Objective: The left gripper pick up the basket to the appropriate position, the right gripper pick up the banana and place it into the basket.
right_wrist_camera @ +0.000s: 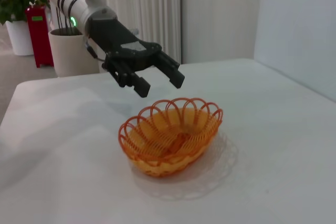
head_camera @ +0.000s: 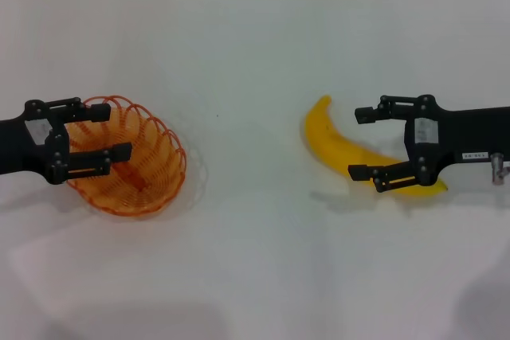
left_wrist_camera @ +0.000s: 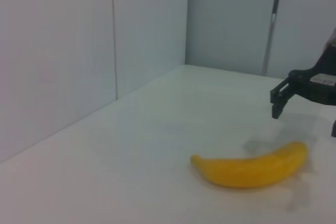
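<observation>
The orange wire basket (head_camera: pixel 159 166) stands on the white table at the left. My left gripper (head_camera: pixel 103 131) is open and hovers just above the basket's left rim, not touching it; the right wrist view shows this gripper (right_wrist_camera: pixel 157 77) above the basket (right_wrist_camera: pixel 170 137). The yellow banana (head_camera: pixel 331 139) lies on the table at the right. My right gripper (head_camera: pixel 357 142) is open above the banana's right half, one finger over it and the other behind it. The left wrist view shows the banana (left_wrist_camera: pixel 252 167) flat on the table with the right gripper (left_wrist_camera: pixel 304 114) raised over its far end.
The white table (head_camera: pixel 255 260) reaches to a pale wall at the back. In the right wrist view, potted plants (right_wrist_camera: pixel 21 19) and a white curtain (right_wrist_camera: pixel 142 9) stand beyond the table's far edge.
</observation>
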You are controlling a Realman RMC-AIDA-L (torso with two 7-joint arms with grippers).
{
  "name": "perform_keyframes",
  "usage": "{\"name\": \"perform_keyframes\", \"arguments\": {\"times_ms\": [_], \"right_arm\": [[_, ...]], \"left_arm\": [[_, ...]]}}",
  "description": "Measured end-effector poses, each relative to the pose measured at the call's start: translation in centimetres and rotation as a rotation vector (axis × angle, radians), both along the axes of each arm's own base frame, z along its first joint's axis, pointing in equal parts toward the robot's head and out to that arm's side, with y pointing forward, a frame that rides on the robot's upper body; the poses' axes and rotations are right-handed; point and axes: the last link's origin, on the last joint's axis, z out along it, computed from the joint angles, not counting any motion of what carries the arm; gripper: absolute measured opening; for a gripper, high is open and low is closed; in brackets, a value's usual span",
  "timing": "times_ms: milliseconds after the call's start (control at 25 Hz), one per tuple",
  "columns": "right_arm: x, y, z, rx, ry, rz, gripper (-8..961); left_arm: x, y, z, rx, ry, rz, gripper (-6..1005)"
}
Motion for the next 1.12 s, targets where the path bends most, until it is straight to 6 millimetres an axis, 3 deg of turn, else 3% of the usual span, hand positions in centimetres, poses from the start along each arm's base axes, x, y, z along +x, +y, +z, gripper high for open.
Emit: {"name": "perform_keyframes", "arguments": {"times_ms": [520,840,1120], "right_arm": [[0.5,0.3,-0.1,0.012,-0.03,-0.036,909],[0.4,0.4,-0.2,0.01,-0.026,-0.036,909],[0.2,0.5,-0.3,0.007,-0.024,-0.031,909]], "left_arm": [[-0.3,0.5,0.5,0.048,-0.02,0.047,751],[0.3,2.8,4.6,0.093,-0.117,0.273,752],[-0.3,5.4,7.1,0.096,0.02,0.469,752]]}}
